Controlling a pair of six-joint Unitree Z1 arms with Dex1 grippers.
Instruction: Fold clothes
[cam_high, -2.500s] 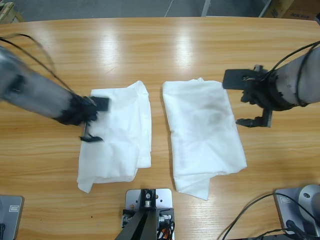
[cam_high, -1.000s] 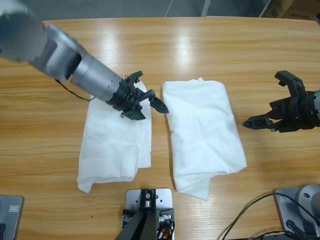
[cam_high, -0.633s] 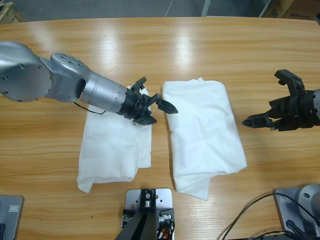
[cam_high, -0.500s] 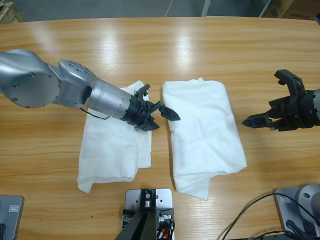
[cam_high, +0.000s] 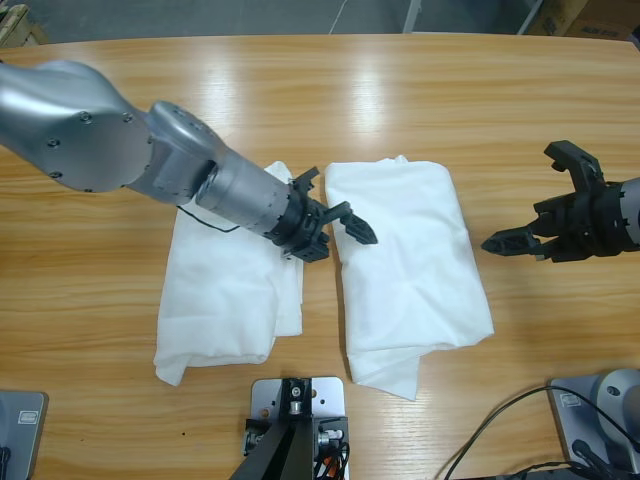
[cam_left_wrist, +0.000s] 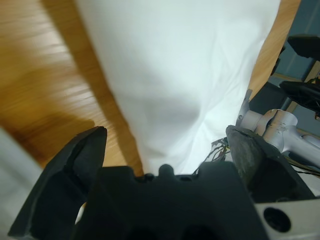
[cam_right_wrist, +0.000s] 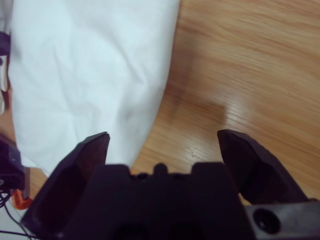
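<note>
Wooden table (cam_high: 400, 90), folded white garment (cam_high: 410, 260) just under left pincer (cam_high: 335, 205).

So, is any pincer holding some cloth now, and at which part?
Nothing is held: the left pincer and right pincer are both open and empty.

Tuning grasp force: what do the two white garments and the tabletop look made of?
Right garment: soft matte white woven or knit fabric, probably cotton; it creases softly and its folded edges look limp. Left garment: same look, with rumpled layered edges. Table: wood or wood-look laminate, with visible grain and a glossy finish showing lamp glare. Both are open: left gripper and right gripper.
</note>
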